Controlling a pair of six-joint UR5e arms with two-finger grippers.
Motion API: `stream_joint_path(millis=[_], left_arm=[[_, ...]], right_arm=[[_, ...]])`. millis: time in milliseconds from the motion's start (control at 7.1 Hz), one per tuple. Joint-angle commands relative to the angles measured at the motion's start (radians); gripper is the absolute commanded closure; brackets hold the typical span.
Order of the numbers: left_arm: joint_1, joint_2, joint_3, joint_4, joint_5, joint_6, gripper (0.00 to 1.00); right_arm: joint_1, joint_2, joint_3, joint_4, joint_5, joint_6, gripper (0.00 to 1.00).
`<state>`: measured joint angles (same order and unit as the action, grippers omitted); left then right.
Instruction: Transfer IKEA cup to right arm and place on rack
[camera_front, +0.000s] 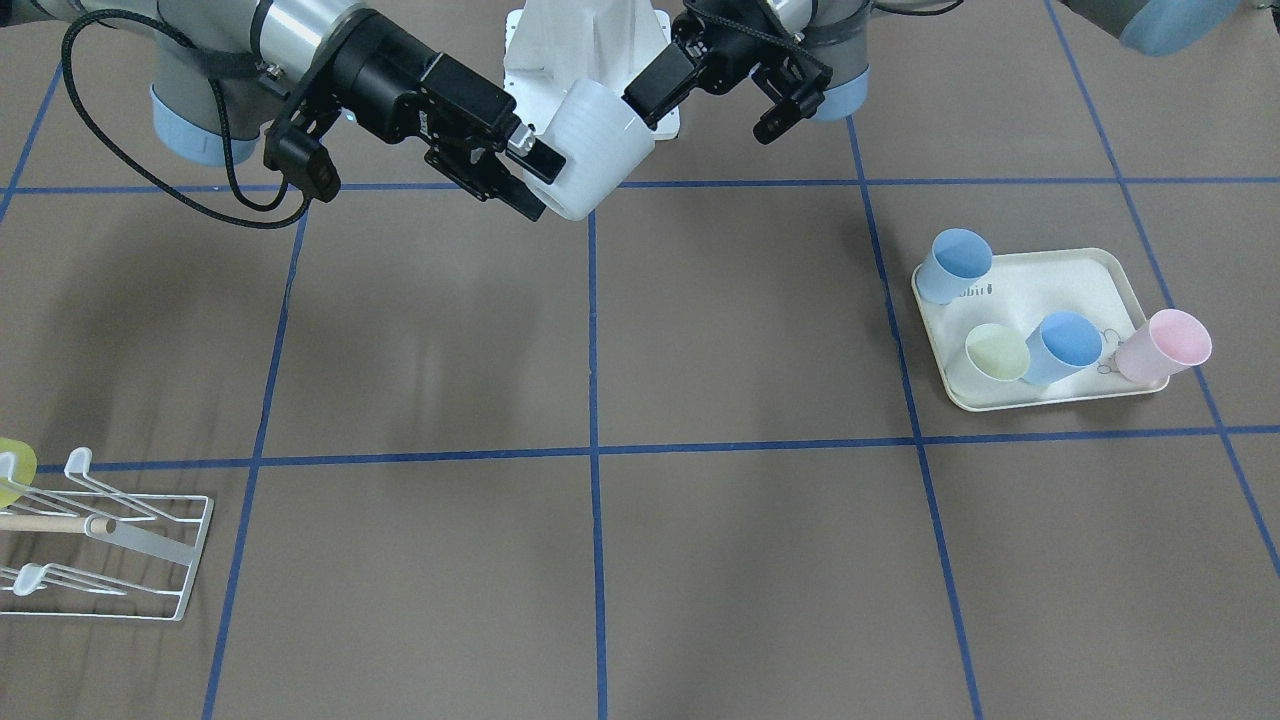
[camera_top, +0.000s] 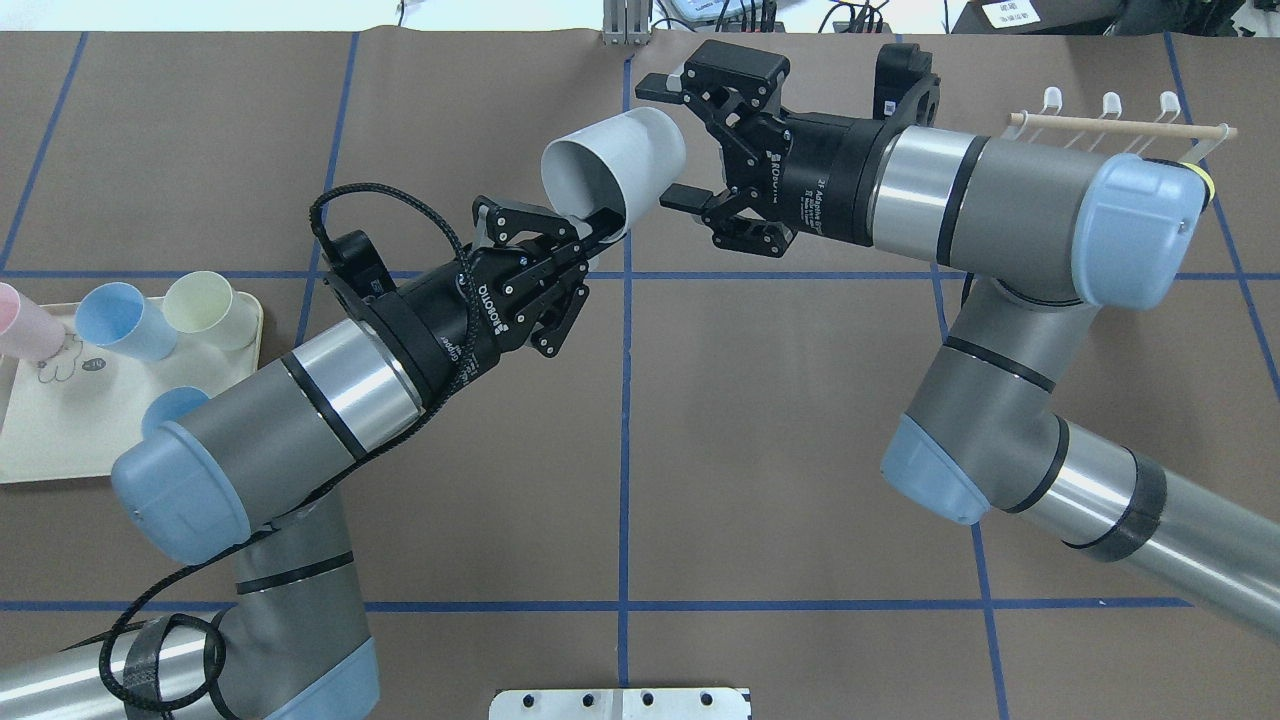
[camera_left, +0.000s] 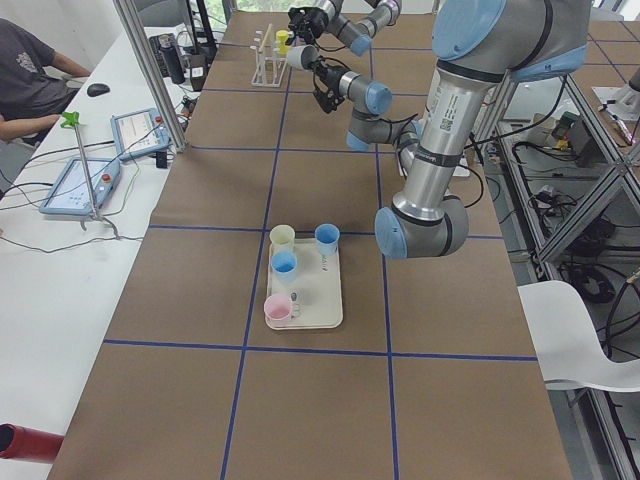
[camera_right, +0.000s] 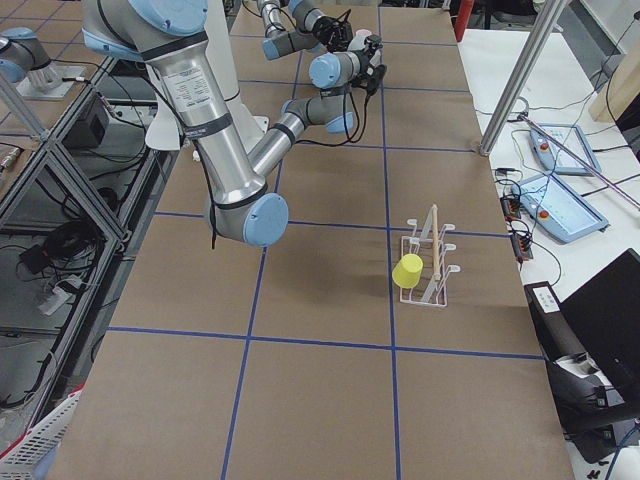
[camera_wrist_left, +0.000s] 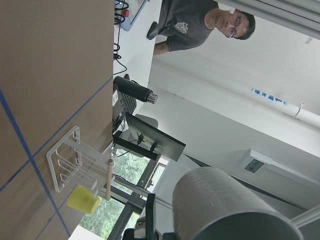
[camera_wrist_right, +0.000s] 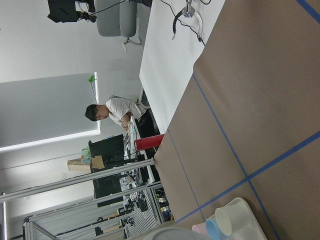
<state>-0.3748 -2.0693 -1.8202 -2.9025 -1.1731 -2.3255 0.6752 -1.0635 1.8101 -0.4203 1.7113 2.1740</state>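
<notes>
IKEA cup (camera_top: 622, 158) held mid-air, rim pinched by left hand (camera_top: 600, 222), right hand (camera_top: 673, 140) spread open about its base

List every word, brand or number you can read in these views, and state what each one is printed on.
"ROBOTIQ": on the left gripper body, upside down in the overhead view.
"ROBOTIQ" and "2F Adaptive", the rest hidden: on the right gripper body, same view.
Small print on the cream tray: too blurred to read.
Vertical lettering on the left arm: too small to read.
</notes>
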Motion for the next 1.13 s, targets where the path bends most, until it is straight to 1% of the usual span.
stream_joint_path(millis=[0,423,564,705,846,986], left_arm=[[0.004,-0.011,0.005,0.003,0.001,0.002,1.0],[0.008,-0.04,0.035,0.008,0.007,0.002,1.0],[0.008,-0.04,0.041,0.008,0.007,0.0,1.0],[0.008,-0.043,0.042,0.008,0.007,0.0,1.0],[0.005,-0.041,0.042,0.008,0.007,0.002,0.41],[0.002,-0.041,0.03,0.008,0.012,0.002,0.0]], right_arm=[[-0.005,0.0,-0.002,0.0,0.001,0.0,0.0],[-0.008,0.0,0.0,0.002,0.001,0.0,0.0],[-0.009,0.0,0.0,0.002,0.002,0.0,0.02],[-0.011,0.0,0.0,0.002,0.002,0.0,0.55],[-0.016,0.0,0.0,0.002,0.004,-0.005,1.0],[-0.016,0.0,0.0,0.002,0.005,-0.005,1.0]])
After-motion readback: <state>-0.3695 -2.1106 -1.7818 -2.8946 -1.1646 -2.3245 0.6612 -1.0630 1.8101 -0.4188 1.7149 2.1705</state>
